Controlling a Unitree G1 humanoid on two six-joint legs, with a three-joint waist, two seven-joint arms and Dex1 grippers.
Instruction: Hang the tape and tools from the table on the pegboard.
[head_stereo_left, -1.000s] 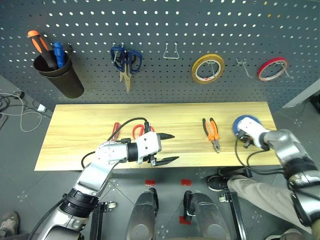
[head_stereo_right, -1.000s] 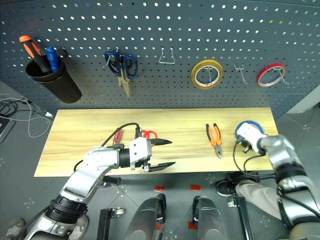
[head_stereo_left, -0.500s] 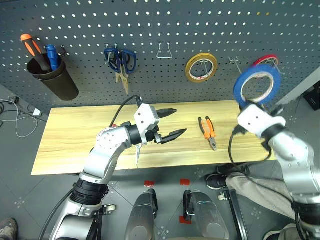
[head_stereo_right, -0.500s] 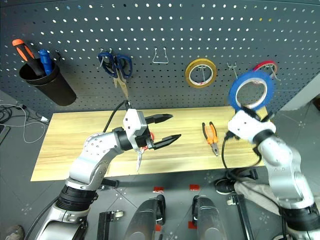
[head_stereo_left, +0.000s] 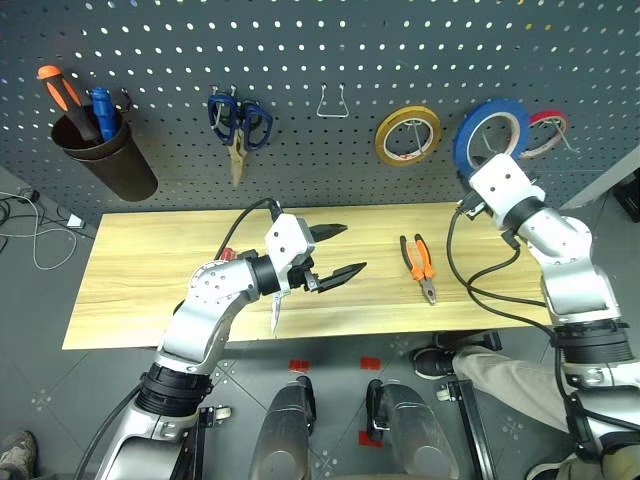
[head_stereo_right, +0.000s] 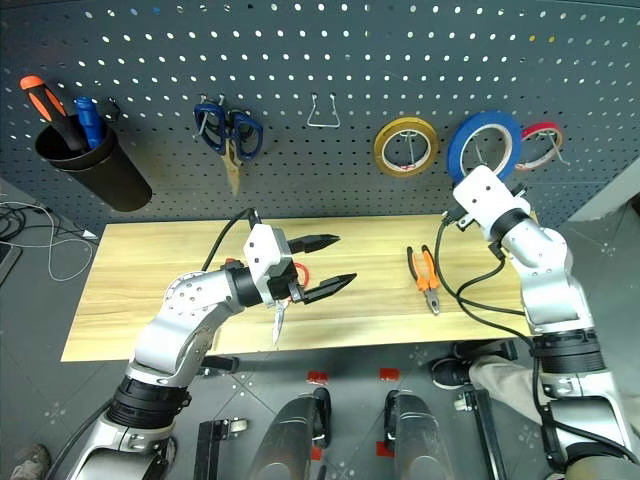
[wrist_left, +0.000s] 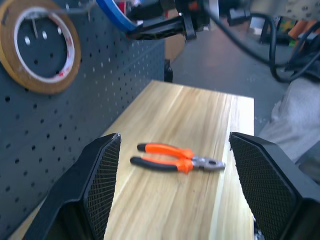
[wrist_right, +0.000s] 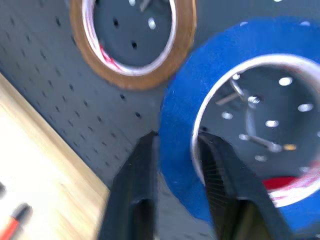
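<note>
Up against the perforated metal pegboard (head_stereo_left: 300, 60), right end effector (wrist_right: 175, 150) straddles the flat blue tape (head_stereo_left: 490, 128); left end effector (head_stereo_left: 335, 252) gapes.

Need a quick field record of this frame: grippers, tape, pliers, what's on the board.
right gripper: fingers either side of the blue tape's rim, at the pegboard
blue tape: over a hook, between yellow roll and red roll
left gripper: open, empty, above the table
pliers: flat on table
board, left: blue scissors, cup holding two screwdrivers
empty hook: between scissors and yellow roll
</note>
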